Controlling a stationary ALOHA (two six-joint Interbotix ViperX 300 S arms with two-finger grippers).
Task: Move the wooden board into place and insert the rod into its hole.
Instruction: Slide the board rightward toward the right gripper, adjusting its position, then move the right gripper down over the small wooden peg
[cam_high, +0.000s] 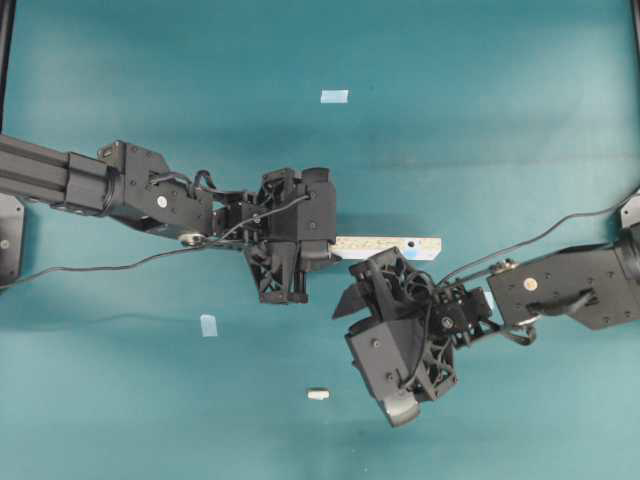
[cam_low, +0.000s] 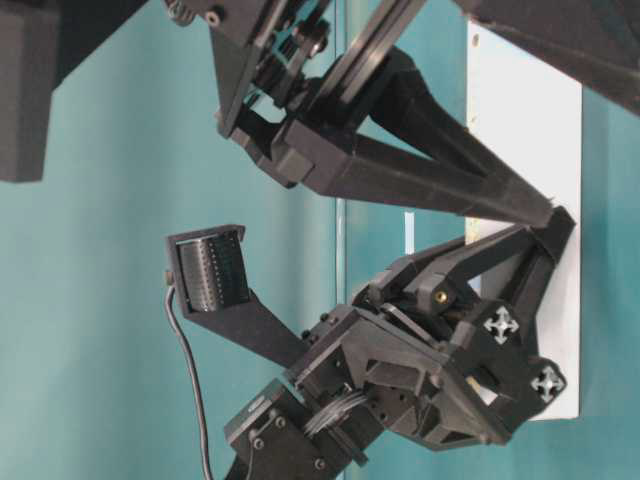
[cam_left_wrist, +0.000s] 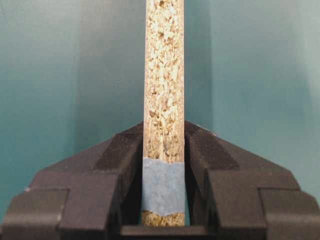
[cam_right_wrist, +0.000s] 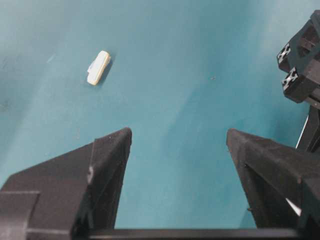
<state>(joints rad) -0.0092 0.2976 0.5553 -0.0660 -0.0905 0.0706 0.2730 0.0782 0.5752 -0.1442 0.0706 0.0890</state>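
Note:
The wooden board (cam_high: 388, 244) is a pale speckled strip standing on the teal table, sticking out to the right of my left gripper (cam_high: 322, 246). In the left wrist view the board (cam_left_wrist: 164, 75) runs straight up between the fingers (cam_left_wrist: 120, 152). Both press on its sides, at its blue patch (cam_left_wrist: 163, 185). From above, the hole shows as a dark dot near the board's right end. The rod (cam_high: 317, 394), a small cream peg, lies on the table near the front. My right gripper (cam_right_wrist: 177, 137) hangs open and empty above bare table, and the rod (cam_right_wrist: 98, 67) lies ahead of it to the left.
Two small pale-blue tape squares lie on the table, one at the back (cam_high: 334, 96) and one left of centre (cam_high: 208, 325). My right gripper's body (cam_high: 400, 345) sits just below the board's free end. Part of the left gripper (cam_right_wrist: 300, 65) shows at the right wrist view's edge.

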